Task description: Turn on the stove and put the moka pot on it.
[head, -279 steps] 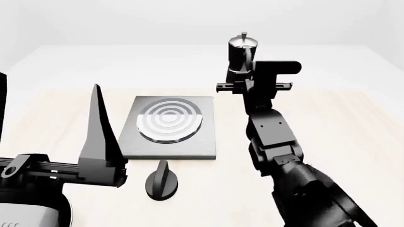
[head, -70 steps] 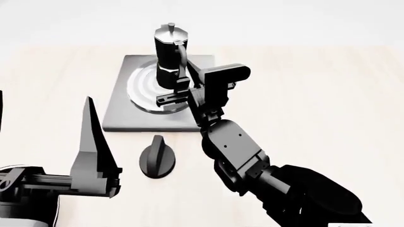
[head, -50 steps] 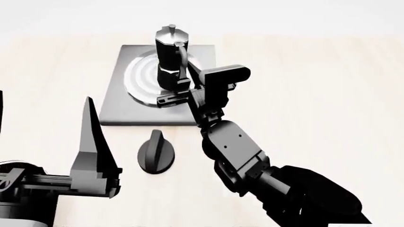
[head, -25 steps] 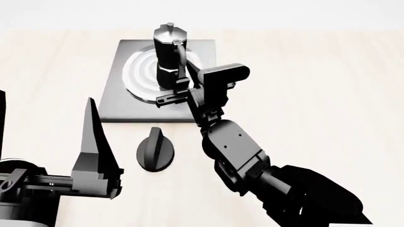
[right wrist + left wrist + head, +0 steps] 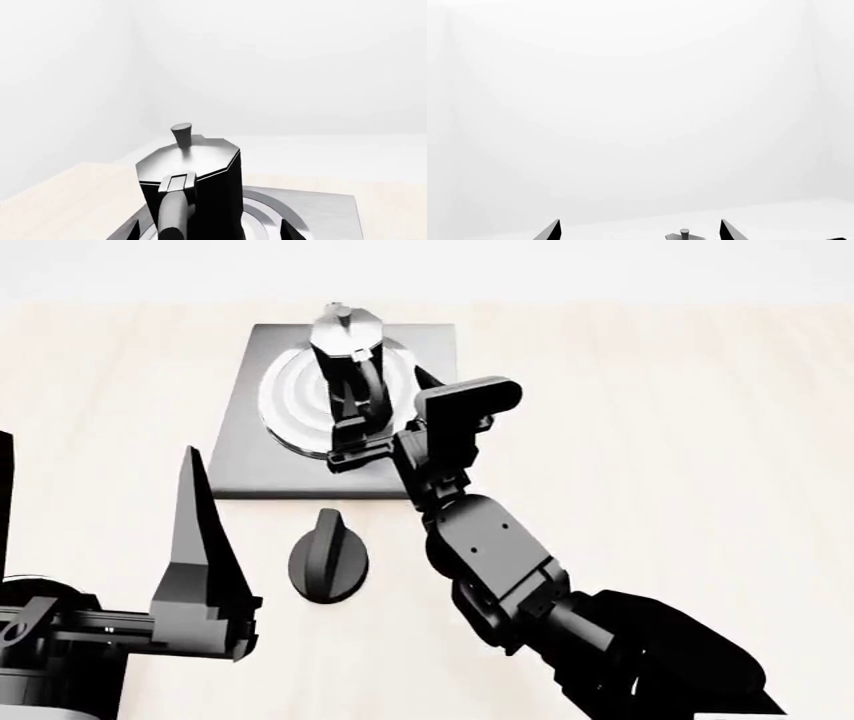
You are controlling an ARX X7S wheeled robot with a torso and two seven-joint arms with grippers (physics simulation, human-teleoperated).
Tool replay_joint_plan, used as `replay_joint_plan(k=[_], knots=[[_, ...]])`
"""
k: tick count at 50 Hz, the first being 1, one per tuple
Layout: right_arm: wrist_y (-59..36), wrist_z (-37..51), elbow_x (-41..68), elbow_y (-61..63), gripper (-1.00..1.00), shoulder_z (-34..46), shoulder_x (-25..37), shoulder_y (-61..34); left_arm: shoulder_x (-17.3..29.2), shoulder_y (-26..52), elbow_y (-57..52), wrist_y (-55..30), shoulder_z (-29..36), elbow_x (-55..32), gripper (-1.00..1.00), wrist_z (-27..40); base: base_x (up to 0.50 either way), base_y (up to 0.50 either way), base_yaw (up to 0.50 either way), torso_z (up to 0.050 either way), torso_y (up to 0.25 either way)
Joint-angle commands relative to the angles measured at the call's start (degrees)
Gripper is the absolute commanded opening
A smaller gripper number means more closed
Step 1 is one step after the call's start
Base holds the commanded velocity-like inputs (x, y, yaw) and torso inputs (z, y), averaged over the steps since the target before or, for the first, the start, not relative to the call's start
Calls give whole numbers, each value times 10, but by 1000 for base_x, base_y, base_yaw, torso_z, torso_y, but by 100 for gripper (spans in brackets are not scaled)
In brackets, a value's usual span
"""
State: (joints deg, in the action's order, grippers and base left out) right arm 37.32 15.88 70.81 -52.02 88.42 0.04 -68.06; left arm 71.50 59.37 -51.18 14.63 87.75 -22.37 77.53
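While my right gripper (image 5: 358, 436) is reaching over the stove (image 5: 254, 465), its fingers (image 5: 291, 231) are standing spread either side of the moka pot (image 5: 343, 365), which is sitting on the burner rings (image 5: 287, 405), tilted. My left gripper (image 5: 200, 540) is hovering near the surface (image 5: 667, 420) with fingers parted, holding nothing. Just in front of the plate, the round knob (image 5: 327, 558) is lying untouched.

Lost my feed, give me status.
Right gripper at the moka pot handle, grip unclear. Pot tilted over the stove rings. Left gripper open, idle. Knob unobstructed.
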Motion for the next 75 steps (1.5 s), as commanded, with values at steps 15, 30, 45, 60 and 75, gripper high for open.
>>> replay_joint_plan(k=[15, 30, 45, 60, 75], knots=[[13, -4, 1, 15, 100, 1, 0, -18, 2, -1, -4, -3, -8, -3, 100, -2, 0, 0, 0, 0, 0], [46, -4, 31, 36, 100, -1, 0, -69, 14, 11, -8, -5, -23, -24, 100, -6, 0, 0, 0, 0, 0], [63, 134, -35, 193, 100, 1, 77, -149, 16, 68, -40, -75, -58, -81, 100, -21, 0, 0, 0, 0, 0], [2, 360, -135, 433, 100, -4, 204, -267, -15, 141, -51, -165, -90, -137, 100, -53, 0, 0, 0, 0, 0], [-53, 466, -222, 628, 100, -6, 309, -333, -20, 185, -62, -186, -111, -169, 100, -77, 0, 0, 0, 0, 0]])
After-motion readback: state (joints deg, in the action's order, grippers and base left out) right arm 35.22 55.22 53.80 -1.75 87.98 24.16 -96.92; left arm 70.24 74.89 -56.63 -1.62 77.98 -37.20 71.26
